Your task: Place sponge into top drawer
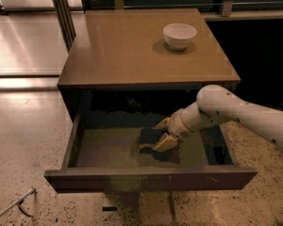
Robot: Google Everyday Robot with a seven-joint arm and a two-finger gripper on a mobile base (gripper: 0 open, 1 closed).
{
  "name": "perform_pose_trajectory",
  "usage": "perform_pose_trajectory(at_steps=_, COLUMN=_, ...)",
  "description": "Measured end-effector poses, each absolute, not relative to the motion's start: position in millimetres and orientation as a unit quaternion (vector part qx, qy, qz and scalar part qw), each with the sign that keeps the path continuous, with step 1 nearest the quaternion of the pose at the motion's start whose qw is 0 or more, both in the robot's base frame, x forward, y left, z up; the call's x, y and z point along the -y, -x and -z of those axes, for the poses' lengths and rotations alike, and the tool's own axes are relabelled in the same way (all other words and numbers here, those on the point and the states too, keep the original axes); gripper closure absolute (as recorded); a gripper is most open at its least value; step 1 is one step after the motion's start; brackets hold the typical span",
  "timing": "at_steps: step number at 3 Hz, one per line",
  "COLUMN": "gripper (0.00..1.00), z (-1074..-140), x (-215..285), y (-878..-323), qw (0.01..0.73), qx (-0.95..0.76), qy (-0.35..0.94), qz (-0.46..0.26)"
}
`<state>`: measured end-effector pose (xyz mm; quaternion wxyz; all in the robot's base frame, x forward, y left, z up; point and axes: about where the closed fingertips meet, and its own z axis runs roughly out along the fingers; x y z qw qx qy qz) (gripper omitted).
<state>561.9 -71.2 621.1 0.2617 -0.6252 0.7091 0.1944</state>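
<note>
The top drawer [151, 178] is pulled wide open below the tabletop [127, 51], with its greyish-brown floor in view. The white arm [240, 114] comes in from the right and dips into the drawer. It puts the gripper [153, 136] low over the drawer floor, a little right of the middle.

The sponge [148, 134] sits inside the drawer, right between the two yellowish fingers [166, 142]. One finger is at its far edge and the other along its near edge. The fingers are spread wide around the sponge, though the drawer is dim and any contact is hard to make out. The sponge looks to be down on the drawer floor.

A white bowl [179, 35] stands upright on the tabletop, near its back right corner and well apart from the gripper.
</note>
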Motion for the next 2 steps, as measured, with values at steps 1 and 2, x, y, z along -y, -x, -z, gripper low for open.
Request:
perform_pose_trajectory(at_steps=1, gripper=0.00, z=-621.5, x=71.1, y=-562.0, qw=0.262, qx=-0.709, qy=0.625, qz=-0.194)
perform_pose_trajectory(at_steps=2, gripper=0.00, z=-621.5, x=71.1, y=-562.0, qw=0.262, qx=-0.709, qy=0.625, qz=-0.194)
